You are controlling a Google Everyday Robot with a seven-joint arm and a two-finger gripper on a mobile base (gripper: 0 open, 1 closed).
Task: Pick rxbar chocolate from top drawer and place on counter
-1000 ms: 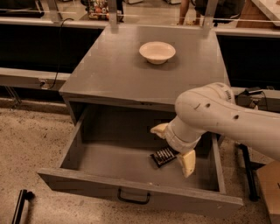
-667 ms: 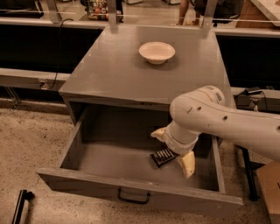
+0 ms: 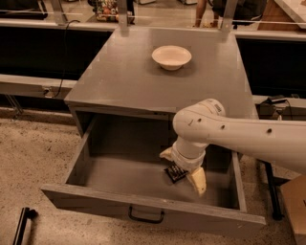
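Observation:
The top drawer (image 3: 114, 178) is pulled open, with its dark bar handle (image 3: 146, 216) on the front panel. The rxbar chocolate (image 3: 175, 173), a small black bar with white lettering, lies on the drawer floor toward the right. My gripper (image 3: 182, 167) reaches down into the drawer from the right and is open. One cream finger (image 3: 167, 153) is behind-left of the bar and the other (image 3: 198, 181) is front-right of it. The white arm hides part of the bar. The grey counter (image 3: 129, 76) is the cabinet's top.
A white bowl (image 3: 171, 57) stands at the back middle of the counter. Metal posts (image 3: 123, 14) rise at the counter's far edge. A dark counter runs on both sides. A black object (image 3: 21, 225) lies on the speckled floor at front left.
The arm has shifted a little to the left over the drawer, with the gripper staying around the bar. The bar has not moved.

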